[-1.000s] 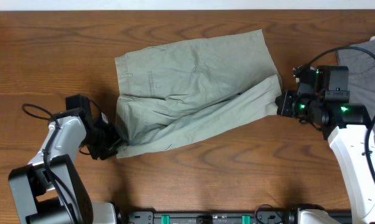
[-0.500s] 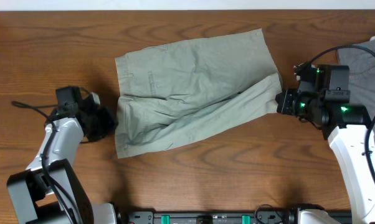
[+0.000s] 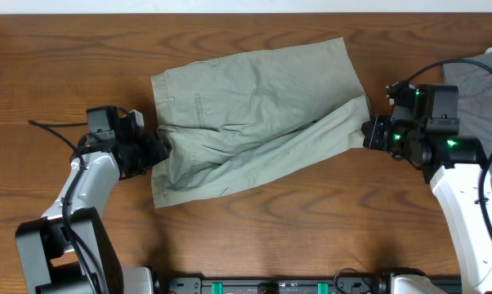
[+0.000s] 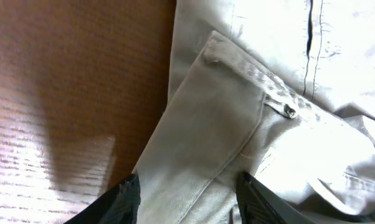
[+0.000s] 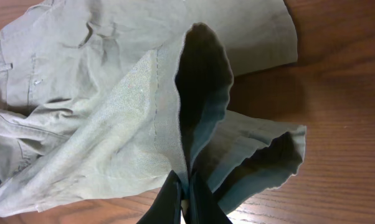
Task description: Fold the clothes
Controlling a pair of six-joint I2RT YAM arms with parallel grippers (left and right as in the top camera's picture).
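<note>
The pale khaki-green shorts [image 3: 254,106] lie wrinkled on the wooden table, waistband to the left, legs to the right. My left gripper [image 3: 158,150] is open at the waistband's left edge, its fingers [image 4: 186,200] either side of the waistband corner [image 4: 218,124]. My right gripper [image 3: 366,133] is shut on the hem of the near leg [image 5: 175,124], its fingers [image 5: 184,199] pinching the fabric edge, which stands up in an open fold.
A darker grey garment [image 3: 483,82] lies at the table's right edge behind the right arm. Bare wood shows left of the shorts [image 4: 63,81] and along the front [image 3: 295,229].
My left gripper let go of the lower left corner, pulled back left, then came in to the waistband's left edge. The right gripper has not moved.
</note>
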